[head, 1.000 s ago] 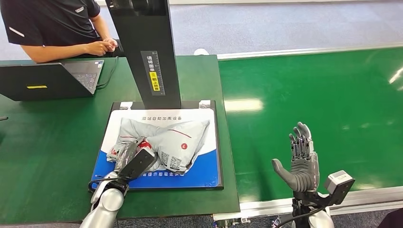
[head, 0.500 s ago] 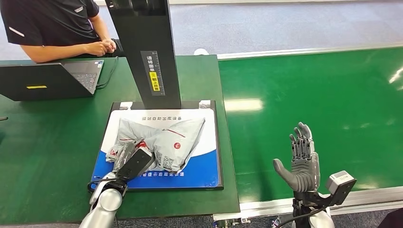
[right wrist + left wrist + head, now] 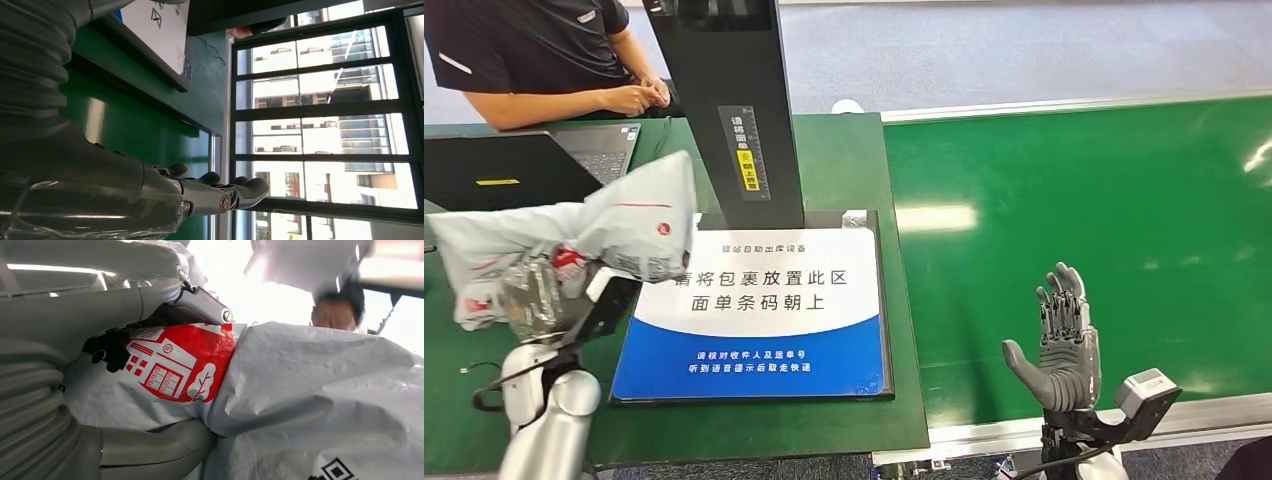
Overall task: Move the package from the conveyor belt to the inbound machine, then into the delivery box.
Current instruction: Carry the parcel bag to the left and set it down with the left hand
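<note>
The package (image 3: 614, 225) is a soft grey mail bag with red print. My left hand (image 3: 534, 300) grips its near end and holds it in the air, left of the inbound machine's blue and white pad (image 3: 764, 310). In the left wrist view the package (image 3: 310, 400) lies pressed against my thumb (image 3: 150, 450). My right hand (image 3: 1059, 340) stands upright and open over the near edge of the green conveyor belt (image 3: 1104, 200), holding nothing. The right wrist view shows the right hand (image 3: 150, 190) with its fingers stretched out.
The machine's black post (image 3: 734, 100) rises behind the pad. A laptop (image 3: 514, 165) lies at the table's far left, and a person (image 3: 534, 60) in a dark shirt sits behind it. The green table (image 3: 844, 420) ends just right of the pad.
My left hand has lifted the package off the pad and carried it up and to the left. The pad's printed text now lies uncovered. My right hand has stayed nearly still.
</note>
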You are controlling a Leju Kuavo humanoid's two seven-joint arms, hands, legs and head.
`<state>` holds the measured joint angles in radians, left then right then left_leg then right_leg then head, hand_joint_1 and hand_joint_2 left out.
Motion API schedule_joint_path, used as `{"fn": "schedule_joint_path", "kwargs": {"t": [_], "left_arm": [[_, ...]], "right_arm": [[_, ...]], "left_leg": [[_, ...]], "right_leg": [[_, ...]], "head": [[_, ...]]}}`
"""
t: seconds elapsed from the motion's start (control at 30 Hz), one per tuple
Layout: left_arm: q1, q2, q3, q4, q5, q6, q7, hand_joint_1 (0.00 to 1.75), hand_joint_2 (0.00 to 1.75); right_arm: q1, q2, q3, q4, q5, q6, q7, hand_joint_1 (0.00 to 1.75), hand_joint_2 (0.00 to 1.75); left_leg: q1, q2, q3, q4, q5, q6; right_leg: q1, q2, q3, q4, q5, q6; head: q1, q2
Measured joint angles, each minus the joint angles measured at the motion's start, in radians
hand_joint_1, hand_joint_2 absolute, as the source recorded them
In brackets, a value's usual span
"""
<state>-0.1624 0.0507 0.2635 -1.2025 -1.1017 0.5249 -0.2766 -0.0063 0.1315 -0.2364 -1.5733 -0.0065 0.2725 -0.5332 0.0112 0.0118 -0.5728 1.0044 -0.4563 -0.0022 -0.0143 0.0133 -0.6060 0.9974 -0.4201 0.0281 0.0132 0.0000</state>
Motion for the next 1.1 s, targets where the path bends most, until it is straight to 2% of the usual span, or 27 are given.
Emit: {"fn": "schedule_joint_path", "kwargs": {"t": [0.13,0.27,0.33,0.4,0.47,0.7,0.9,1.03,1.1], "left_arm": [[-0.039,0.054,0.114,0.004,-0.082,0.053,0.013,1.75,1.75],[-0.086,0.100,0.192,0.050,-0.188,0.032,0.098,1.75,1.75],[-0.116,0.125,0.216,0.096,-0.218,0.001,0.154,1.06,1.75],[-0.146,0.149,0.231,0.149,-0.232,-0.034,0.194,0.18,1.75],[-0.173,0.171,0.240,0.203,-0.239,-0.056,0.213,0.00,1.75],[-0.223,0.219,0.246,0.312,-0.234,-0.046,0.219,0.00,1.75],[-0.233,0.236,0.245,0.329,-0.191,0.032,0.192,0.00,1.75],[-0.222,0.235,0.245,0.308,-0.140,0.106,0.145,0.00,1.75],[-0.208,0.230,0.245,0.278,-0.079,0.131,0.085,0.00,1.75]], "right_arm": [[0.005,0.003,-0.008,-0.008,-0.004,0.004,0.000,0.00,1.75],[0.006,0.008,-0.009,-0.010,-0.006,0.008,0.002,0.00,1.75],[0.006,0.009,-0.009,-0.010,-0.006,0.004,0.002,0.00,1.75],[0.004,0.010,-0.009,-0.010,-0.006,-0.002,0.004,0.00,1.75],[0.002,0.010,-0.009,-0.010,-0.006,-0.005,0.006,0.00,1.75],[-0.001,0.010,-0.006,-0.010,-0.004,-0.007,0.014,0.00,1.75],[-0.002,0.010,0.005,-0.010,0.004,-0.019,0.017,0.00,1.75],[-0.006,0.010,0.009,-0.010,0.004,-0.024,0.017,0.00,1.75],[-0.008,0.010,0.012,-0.010,0.002,-0.027,0.011,0.00,1.75]], "left_leg": [[0.000,0.000,-0.001,0.000,0.000,0.000],[0.000,0.000,-0.003,0.000,0.000,0.000],[0.000,0.000,-0.003,0.000,0.000,0.000],[0.000,0.000,-0.003,0.000,0.000,0.000],[0.000,0.000,-0.003,0.000,0.000,0.000],[0.000,0.000,-0.004,0.000,0.000,0.000],[0.000,0.000,-0.004,0.000,0.000,0.000],[0.000,0.000,-0.004,0.000,0.000,0.000],[0.000,0.000,-0.004,0.000,0.000,0.000]], "right_leg": [[0.000,0.000,-0.002,0.000,0.000,0.000],[0.000,0.000,-0.003,0.000,0.000,0.000],[0.000,0.000,-0.003,0.000,0.000,0.000],[0.000,0.000,-0.003,0.000,0.000,0.000],[0.000,0.000,-0.003,0.000,0.000,0.000],[0.000,0.000,-0.003,0.000,0.000,0.000],[0.000,0.000,-0.004,0.000,0.000,0.000],[0.000,0.000,-0.004,0.000,0.000,0.000],[0.000,0.000,-0.004,0.000,0.000,0.000]], "head": [[0.000,0.000],[0.000,0.000],[0.000,0.000],[0.000,0.000],[0.000,0.000],[0.000,0.000],[0.000,0.000],[0.000,0.000],[0.000,0.000]]}}
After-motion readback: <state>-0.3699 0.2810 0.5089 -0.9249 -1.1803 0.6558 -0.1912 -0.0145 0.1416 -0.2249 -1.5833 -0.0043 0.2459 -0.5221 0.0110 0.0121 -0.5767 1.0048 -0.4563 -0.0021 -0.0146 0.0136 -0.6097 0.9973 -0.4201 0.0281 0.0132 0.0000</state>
